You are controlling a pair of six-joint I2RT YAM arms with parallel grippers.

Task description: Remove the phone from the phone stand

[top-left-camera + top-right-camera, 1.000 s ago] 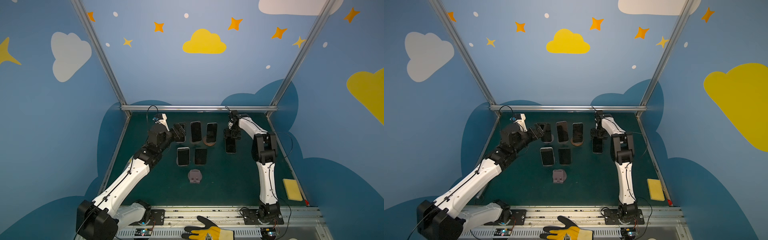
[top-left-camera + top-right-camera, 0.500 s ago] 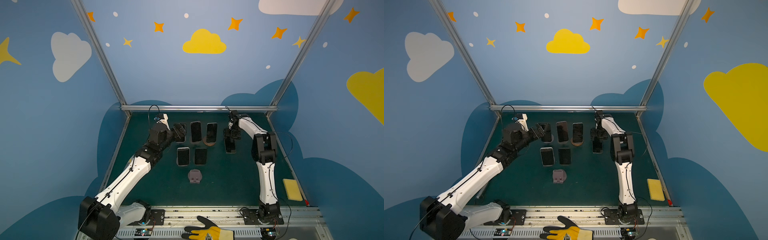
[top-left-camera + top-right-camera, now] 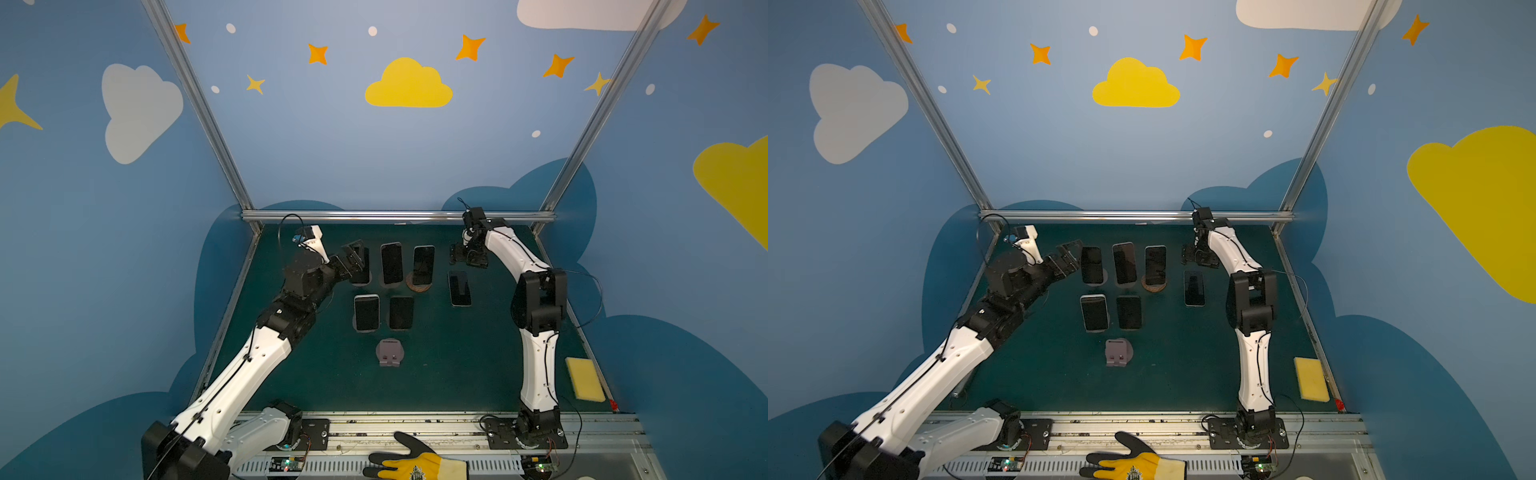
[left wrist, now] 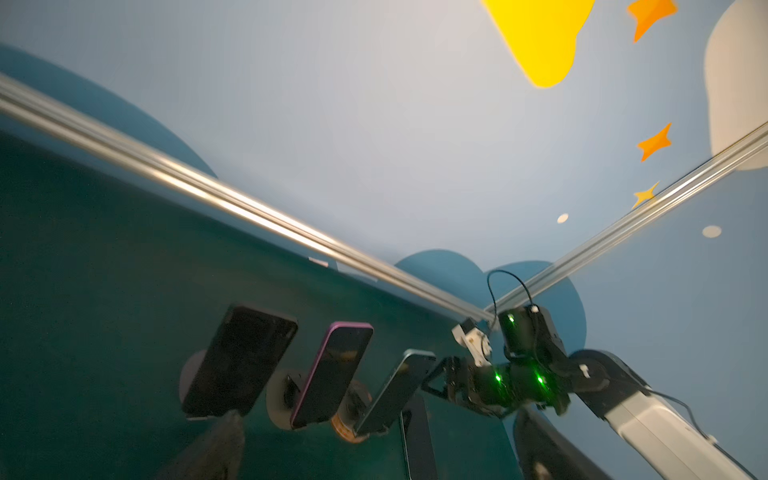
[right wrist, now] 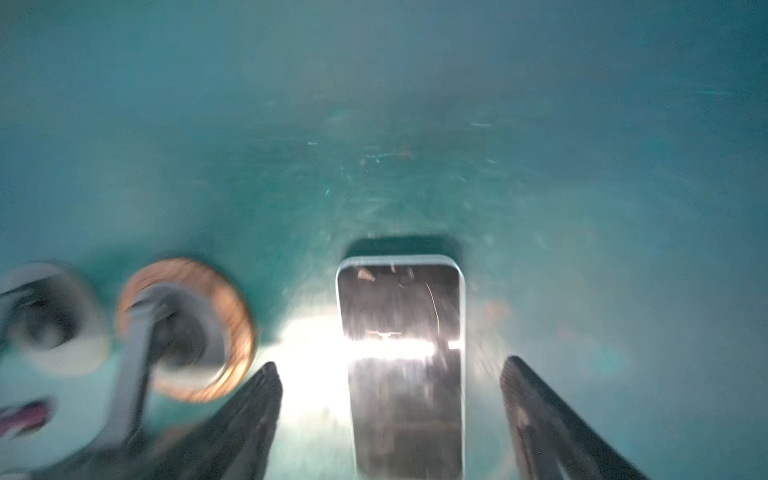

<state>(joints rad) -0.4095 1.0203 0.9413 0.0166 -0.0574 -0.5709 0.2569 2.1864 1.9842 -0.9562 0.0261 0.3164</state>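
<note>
Glossy dark glass with silvery metallic rim on phone [image 5: 401, 353]; matt green, finely scratched tabletop [image 5: 415, 145]; matt grey plastic stand [image 3: 390, 352]; porous yellow foam sponge [image 3: 584, 379]; brushed-metal rail [image 3: 395, 215].

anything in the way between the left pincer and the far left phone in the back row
Nothing visible. The open left pincer sits right beside that phone, with no object in the gap. The next phone stands on its other side, away from the pincer.
</note>
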